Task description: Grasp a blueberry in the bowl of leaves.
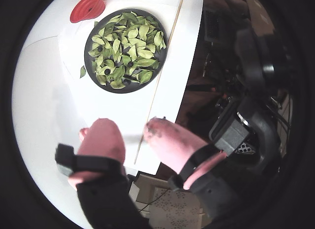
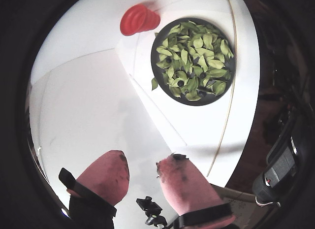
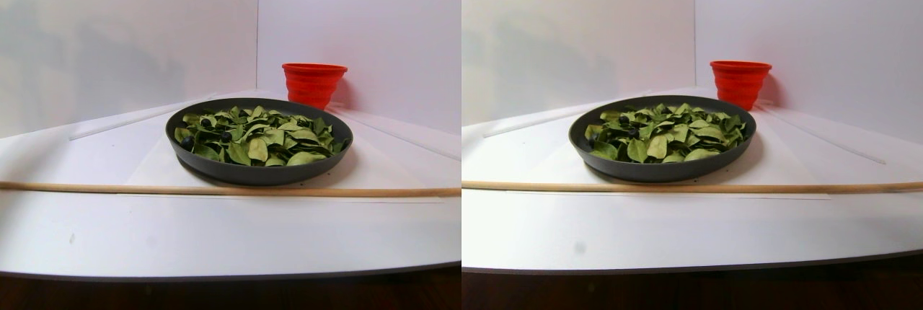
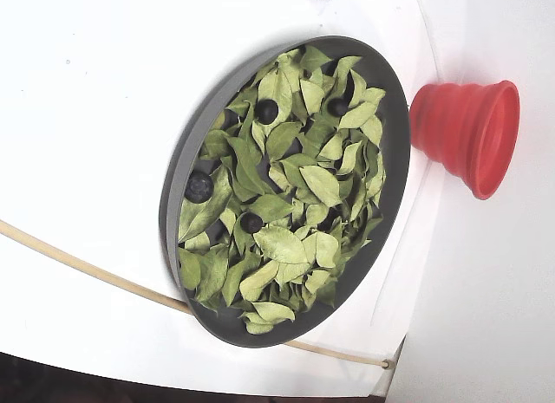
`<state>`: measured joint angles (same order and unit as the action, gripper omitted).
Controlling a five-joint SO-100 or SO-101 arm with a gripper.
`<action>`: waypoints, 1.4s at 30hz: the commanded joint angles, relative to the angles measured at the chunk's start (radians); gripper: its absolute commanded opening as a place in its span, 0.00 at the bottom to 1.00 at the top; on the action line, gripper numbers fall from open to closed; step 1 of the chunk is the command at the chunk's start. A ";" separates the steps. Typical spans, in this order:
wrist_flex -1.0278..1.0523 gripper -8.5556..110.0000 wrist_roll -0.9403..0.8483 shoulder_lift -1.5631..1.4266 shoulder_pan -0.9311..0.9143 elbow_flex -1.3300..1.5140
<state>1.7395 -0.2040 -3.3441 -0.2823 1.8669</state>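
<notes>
The bowl of leaves [image 4: 173,173] is a shallow dark-grey dish heaped with light-green leaves. Both wrist views show it far ahead of the fingers [image 1: 129,90] [image 2: 158,42]; the stereo pair view shows it side-on [image 3: 252,173]. A small dark blueberry [image 4: 251,223] lies among the leaves near the dish's middle, and other dark berries sit nearby, one of them [image 4: 199,187] larger. My gripper [image 1: 130,128] [image 2: 142,160] is open, its pink fingertips [image 1: 103,135] spread with nothing between them, hanging high above the white table well short of the dish. The gripper is outside the fixed and stereo views.
A red ribbed cup [image 4: 468,134] [image 1: 87,7] [image 2: 139,19] stands just beyond the dish. A thin wooden stick [image 3: 216,190] [image 1: 162,71] lies along the table beside the dish. One loose leaf [image 1: 82,71] rests on the table. The table edge drops off near the stick.
</notes>
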 commanded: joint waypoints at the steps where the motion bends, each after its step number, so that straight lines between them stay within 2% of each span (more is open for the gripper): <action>1: -0.015 0.16 -0.005 0.014 -0.005 -0.020; 42: -0.029 0.16 -0.025 0.017 0.043 -0.077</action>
<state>1.7395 -0.2132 -3.3441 -0.2378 1.8669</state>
